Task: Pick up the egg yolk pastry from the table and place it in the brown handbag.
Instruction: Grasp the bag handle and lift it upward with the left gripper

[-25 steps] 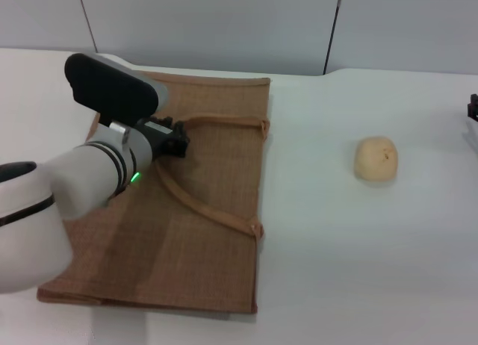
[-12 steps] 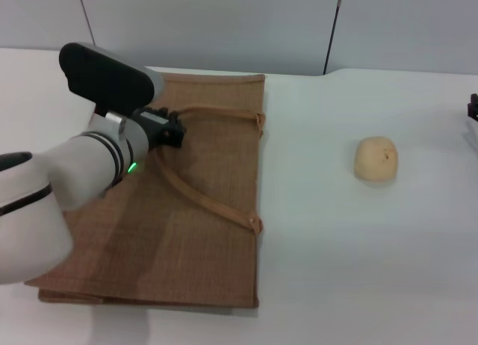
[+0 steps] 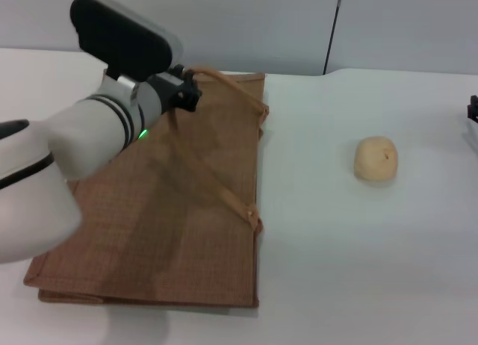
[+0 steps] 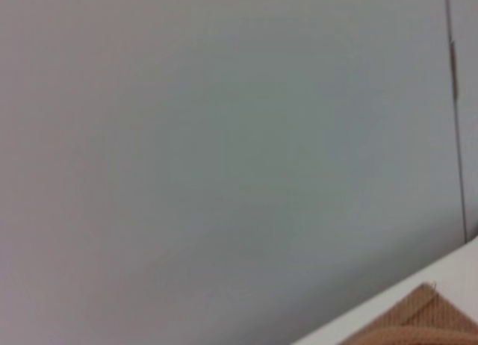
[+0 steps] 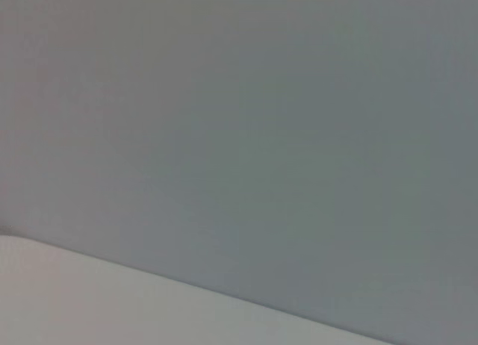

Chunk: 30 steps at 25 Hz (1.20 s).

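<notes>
The egg yolk pastry (image 3: 376, 159) sits alone on the white table (image 3: 358, 270), to the right of the brown handbag (image 3: 164, 233). The handbag lies with its mouth facing the pastry. My left gripper (image 3: 187, 93) is above the bag's far part, shut on one handle (image 3: 228, 86) and holding it up, so the bag's upper layer is raised. A corner of the bag shows in the left wrist view (image 4: 418, 322). Only a dark bit of my right gripper (image 3: 473, 110) shows at the right edge of the head view, far from the pastry.
A grey wall (image 3: 224, 24) with a dark vertical seam runs behind the table. The right wrist view shows only wall and a strip of tabletop (image 5: 75, 300). Bare table lies between the bag and the pastry.
My left gripper has risen and moved toward the back with the handle in it. The handle is pulled taut and the bag's upper layer has lifted. The pastry has not moved.
</notes>
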Available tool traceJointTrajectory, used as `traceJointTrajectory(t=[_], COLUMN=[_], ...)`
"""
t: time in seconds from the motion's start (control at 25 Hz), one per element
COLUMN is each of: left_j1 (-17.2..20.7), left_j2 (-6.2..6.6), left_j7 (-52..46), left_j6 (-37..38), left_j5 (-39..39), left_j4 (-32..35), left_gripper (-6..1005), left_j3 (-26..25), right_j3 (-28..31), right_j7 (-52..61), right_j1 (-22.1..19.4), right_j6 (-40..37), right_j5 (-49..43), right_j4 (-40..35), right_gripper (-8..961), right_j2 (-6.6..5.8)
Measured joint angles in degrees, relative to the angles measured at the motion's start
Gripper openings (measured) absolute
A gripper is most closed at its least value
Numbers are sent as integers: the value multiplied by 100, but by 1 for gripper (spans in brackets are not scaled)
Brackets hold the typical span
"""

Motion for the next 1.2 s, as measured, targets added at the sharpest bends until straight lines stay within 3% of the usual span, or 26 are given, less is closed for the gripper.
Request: traceJointTrajectory(t=[0.12, 0.28, 0.48, 0.8, 0.88, 1.2], left_j1=[55, 92, 116, 244, 288, 327], left_j2=[75, 314, 481, 524, 512, 452], left_j7=[426, 963, 1170, 1422, 1590, 1832], left_j6=[148, 333, 929, 1177, 1471, 1861], left_j5=[-364, -1018, -1072, -1086, -1090, -1099], left_j4=[364, 884, 1560, 2353, 2811, 3442], left_gripper=[114, 113, 113, 112, 112, 111], left_j3=[-27, -69, -102, -299, -415, -630], right_j3=[0, -21, -69, -71, -71, -75], right_j7=[6, 159, 363, 368, 369, 487], right_j1=[9, 25, 37, 48, 59, 173], right_j6=[6, 8, 9, 66, 70, 165], right_j5=[0, -7, -43, -44, -38, -40], right_j4=[0, 0, 0, 9, 9, 73], right_gripper=[886, 886, 886, 884, 884, 885], right_j2=[10, 23, 26, 27, 27, 44])
